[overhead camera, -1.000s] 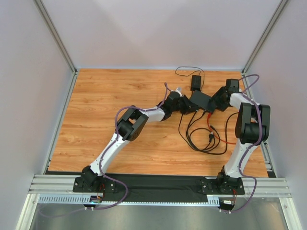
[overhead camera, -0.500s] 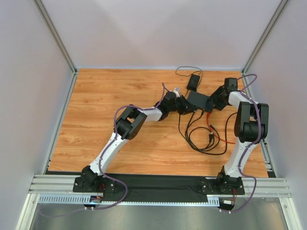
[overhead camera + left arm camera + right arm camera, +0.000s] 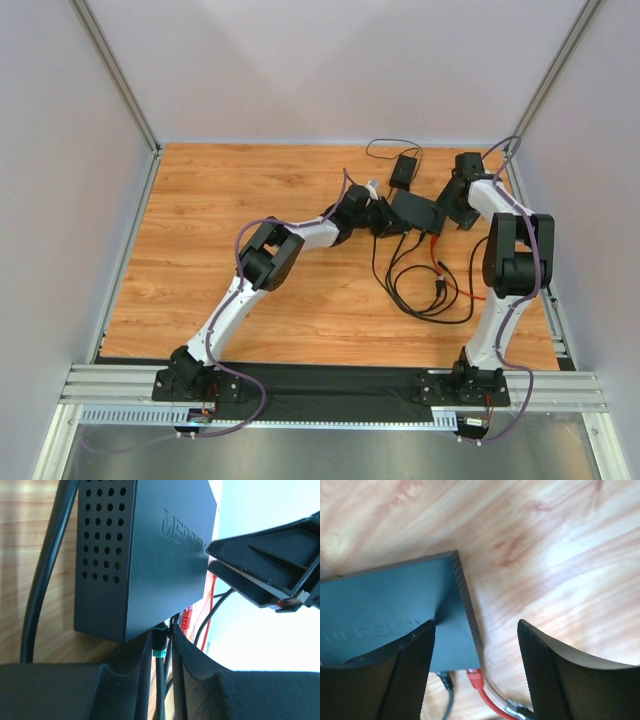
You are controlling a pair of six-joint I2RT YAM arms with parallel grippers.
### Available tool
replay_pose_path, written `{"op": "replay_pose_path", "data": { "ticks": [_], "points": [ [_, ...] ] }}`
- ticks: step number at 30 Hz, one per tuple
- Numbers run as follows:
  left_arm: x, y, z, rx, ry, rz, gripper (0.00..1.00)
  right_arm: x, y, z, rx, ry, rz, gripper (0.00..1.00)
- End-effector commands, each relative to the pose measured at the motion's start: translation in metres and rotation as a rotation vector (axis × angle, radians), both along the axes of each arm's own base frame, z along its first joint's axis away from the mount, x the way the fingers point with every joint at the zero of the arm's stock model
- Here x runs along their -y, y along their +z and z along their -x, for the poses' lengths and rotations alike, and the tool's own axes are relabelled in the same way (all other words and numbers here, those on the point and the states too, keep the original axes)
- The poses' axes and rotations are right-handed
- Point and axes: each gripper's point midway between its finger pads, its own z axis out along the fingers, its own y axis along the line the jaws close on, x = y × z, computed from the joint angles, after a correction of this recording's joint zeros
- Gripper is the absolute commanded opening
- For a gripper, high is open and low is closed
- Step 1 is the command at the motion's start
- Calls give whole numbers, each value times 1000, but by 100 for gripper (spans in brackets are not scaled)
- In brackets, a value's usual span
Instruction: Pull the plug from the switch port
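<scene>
The switch (image 3: 415, 210) is a flat matte-black box on the wooden table; it also shows in the left wrist view (image 3: 150, 555) and the right wrist view (image 3: 390, 615). My left gripper (image 3: 161, 645) is shut on a black plug with a teal tip (image 3: 159, 642) at the switch's socket edge. A red plug (image 3: 476, 677) and a black one (image 3: 445, 681) sit in nearby sockets. My right gripper (image 3: 475, 645) is open, one finger resting over the switch's top, the other beside its end.
A small black adapter brick (image 3: 404, 171) with a thin cord lies behind the switch. Black and red cables (image 3: 430, 285) loop on the table in front of it. The right wall post stands close to the right arm.
The right gripper has moved toward the back, along the switch's right end. The switch and left gripper have shifted slightly back and left.
</scene>
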Motion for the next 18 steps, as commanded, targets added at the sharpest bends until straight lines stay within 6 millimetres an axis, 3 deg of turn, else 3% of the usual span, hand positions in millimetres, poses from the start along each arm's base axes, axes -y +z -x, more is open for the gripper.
{"op": "replay_pose_path", "data": {
  "ticks": [1, 3, 9, 13, 18],
  "points": [
    [-5, -22, 17, -50, -66, -69, 0, 4, 33, 14, -48, 65, 159, 68],
    [-5, -22, 17, -50, -68, -65, 0, -17, 40, 12, -44, 123, 171, 66],
    [-6, -19, 19, -39, -68, -65, 0, -45, 49, -2, -3, 239, 172, 57],
    [-7, -19, 17, -36, -63, -62, 0, -55, 48, -19, 4, 255, 128, 41],
    [-7, -20, 18, -41, -59, -55, 0, -62, 42, -36, 21, 271, 109, 40]
  ]
}}
